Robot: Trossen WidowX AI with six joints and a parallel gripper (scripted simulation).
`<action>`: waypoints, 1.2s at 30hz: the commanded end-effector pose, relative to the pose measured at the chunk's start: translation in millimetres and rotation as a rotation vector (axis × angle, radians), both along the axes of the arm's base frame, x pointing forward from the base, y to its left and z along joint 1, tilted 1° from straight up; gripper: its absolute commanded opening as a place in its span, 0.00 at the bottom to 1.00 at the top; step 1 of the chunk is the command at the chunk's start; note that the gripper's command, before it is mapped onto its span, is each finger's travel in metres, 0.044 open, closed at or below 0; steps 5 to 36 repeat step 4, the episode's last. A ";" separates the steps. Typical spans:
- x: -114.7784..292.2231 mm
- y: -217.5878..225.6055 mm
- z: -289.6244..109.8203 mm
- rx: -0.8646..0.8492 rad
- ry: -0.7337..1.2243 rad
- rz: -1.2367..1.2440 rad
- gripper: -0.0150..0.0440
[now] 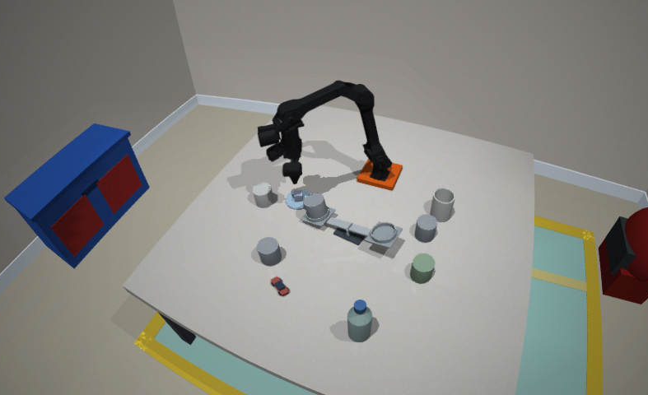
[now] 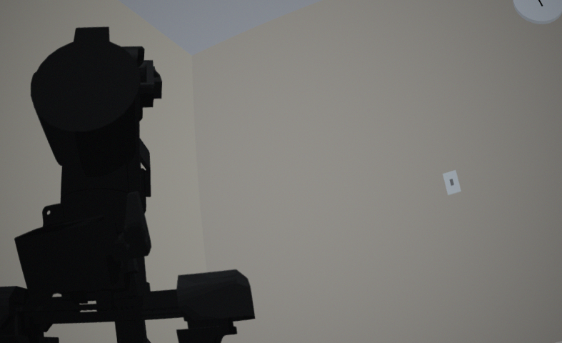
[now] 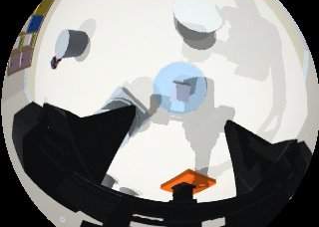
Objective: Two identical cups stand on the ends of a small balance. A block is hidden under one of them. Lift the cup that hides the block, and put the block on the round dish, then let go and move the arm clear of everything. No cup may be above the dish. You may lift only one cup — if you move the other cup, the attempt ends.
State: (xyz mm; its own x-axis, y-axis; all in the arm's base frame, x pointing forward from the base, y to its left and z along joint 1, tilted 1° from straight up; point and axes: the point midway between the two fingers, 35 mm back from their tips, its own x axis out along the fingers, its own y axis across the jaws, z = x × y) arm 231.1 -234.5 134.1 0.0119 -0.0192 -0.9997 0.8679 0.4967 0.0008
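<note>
My gripper is open and empty. It hangs a little above the round light-blue dish. A small grey block lies on the dish, apart from the fingers. The balance lies just right of the dish. One grey cup stands upside down on its left end, close to the dish but not above it. The right pan is bare, with only a ring on it. In the exterior view only the dark arm shows.
Grey cylinders stand left of the dish, at the front left and right of the balance. An open grey cup, a green cylinder, a bottle, a toy car and the orange arm base are also there.
</note>
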 end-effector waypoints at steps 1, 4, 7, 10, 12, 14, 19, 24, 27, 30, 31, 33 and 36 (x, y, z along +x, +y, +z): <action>-0.8 1.0 1.4 0.005 0.005 0.000 1.00; -0.8 1.0 1.4 0.005 0.005 0.000 1.00; -0.8 1.0 1.4 0.005 0.005 0.000 1.00; -0.8 1.0 1.4 0.005 0.005 0.000 1.00; -0.8 1.0 1.4 0.005 0.005 0.000 1.00; -0.8 1.0 1.4 0.005 0.005 0.000 1.00; -0.8 1.0 1.4 0.005 0.005 0.000 1.00; -0.8 1.0 1.4 0.005 0.005 0.000 1.00; -0.8 1.0 1.4 0.005 0.005 0.000 1.00; -0.8 1.0 1.4 0.005 0.005 0.000 1.00; -0.8 1.0 1.4 0.005 0.005 0.000 1.00; -0.8 1.0 1.4 0.005 0.005 0.000 1.00; -0.8 1.0 1.4 0.005 0.005 0.000 1.00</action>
